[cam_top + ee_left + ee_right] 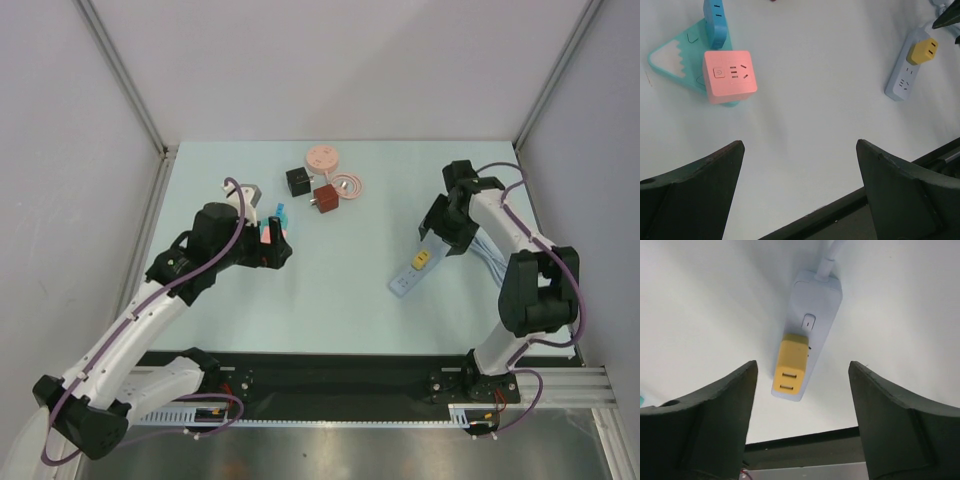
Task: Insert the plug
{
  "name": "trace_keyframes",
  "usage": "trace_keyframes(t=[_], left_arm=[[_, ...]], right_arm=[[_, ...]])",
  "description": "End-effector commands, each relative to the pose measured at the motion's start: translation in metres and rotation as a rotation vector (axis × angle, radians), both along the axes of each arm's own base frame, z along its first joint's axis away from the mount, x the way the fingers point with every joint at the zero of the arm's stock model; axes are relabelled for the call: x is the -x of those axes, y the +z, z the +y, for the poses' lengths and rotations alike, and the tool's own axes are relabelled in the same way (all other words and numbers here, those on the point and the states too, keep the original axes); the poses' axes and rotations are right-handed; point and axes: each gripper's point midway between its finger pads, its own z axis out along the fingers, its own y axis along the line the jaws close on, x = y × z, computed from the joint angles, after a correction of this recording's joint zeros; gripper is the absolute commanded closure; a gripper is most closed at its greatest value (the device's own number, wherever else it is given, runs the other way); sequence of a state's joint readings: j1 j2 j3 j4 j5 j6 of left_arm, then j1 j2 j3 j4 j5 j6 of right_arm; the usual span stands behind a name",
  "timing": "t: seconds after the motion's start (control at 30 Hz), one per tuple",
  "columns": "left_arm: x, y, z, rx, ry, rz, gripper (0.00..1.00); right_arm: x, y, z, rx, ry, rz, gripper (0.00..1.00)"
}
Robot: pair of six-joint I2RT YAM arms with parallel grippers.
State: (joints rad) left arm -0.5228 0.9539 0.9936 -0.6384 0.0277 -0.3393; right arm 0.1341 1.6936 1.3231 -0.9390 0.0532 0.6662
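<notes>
A pale blue power strip (410,275) lies on the table at the right, with a yellow plug (421,261) standing in it. In the right wrist view the yellow plug (791,364) sits seated on the strip (820,300), near its switch. My right gripper (802,371) is open and empty, its fingers apart on either side above the strip. My left gripper (800,145) is open and empty, over bare table near a pink cube socket (730,76). The strip and plug also show in the left wrist view (907,70).
The pink cube socket (272,233) rests on a teal mountain-shaped socket (670,60) with a blue piece (715,20). A black adapter (298,179), a dark red adapter (325,198), a pink disc (323,156) and a coiled cable (350,187) lie at the back.
</notes>
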Motion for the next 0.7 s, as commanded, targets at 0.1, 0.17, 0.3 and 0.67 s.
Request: trace_keyframes(t=[0.1, 0.17, 0.3, 0.67], left_arm=[[-0.007, -0.004, 0.004, -0.018, 0.025, -0.006, 0.00], [-0.008, -0.007, 0.003, -0.020, 0.024, 0.002, 0.00], [-0.014, -0.009, 0.009, -0.026, 0.053, 0.010, 0.00], [-0.028, 0.016, 0.037, -0.017, 0.206, -0.099, 0.00]], right_arm=[[-0.012, 0.052, 0.007, 0.006, 0.081, -0.199, 0.38], [-0.009, 0.052, 0.011, -0.007, 0.109, -0.219, 0.54], [-0.009, 0.044, 0.019, -0.027, 0.148, -0.244, 0.83], [0.000, -0.004, 0.019, -0.068, 0.212, -0.175, 0.89]])
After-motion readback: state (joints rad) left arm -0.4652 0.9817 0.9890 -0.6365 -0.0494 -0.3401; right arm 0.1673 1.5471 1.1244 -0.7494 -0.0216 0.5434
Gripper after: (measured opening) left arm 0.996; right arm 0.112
